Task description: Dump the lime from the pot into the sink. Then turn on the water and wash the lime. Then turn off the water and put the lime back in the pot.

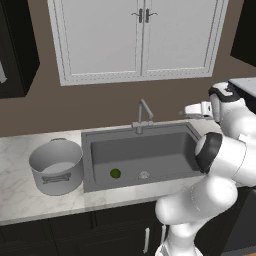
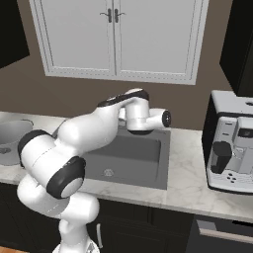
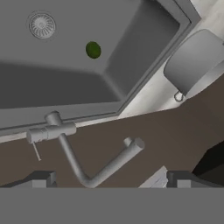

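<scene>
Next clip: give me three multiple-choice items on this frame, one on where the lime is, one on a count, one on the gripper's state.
1. Where is the lime?
A. in the pot
B. on the sink floor
C. on the counter
2. How many loop handles of the pot show in the hand view?
A. one
B. two
C. three
3. What is the gripper doing?
A. gripping the lime
B. gripping the faucet
C. open, holding nothing

Key: 1 B, it lies left of the drain; 2 A, a single loop at the rim; 3 C, jaws wide apart near the faucet.

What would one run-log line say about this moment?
lime: in sink, beside drain | pot: upright on counter, left | gripper: open, near faucet | no water visible
</scene>
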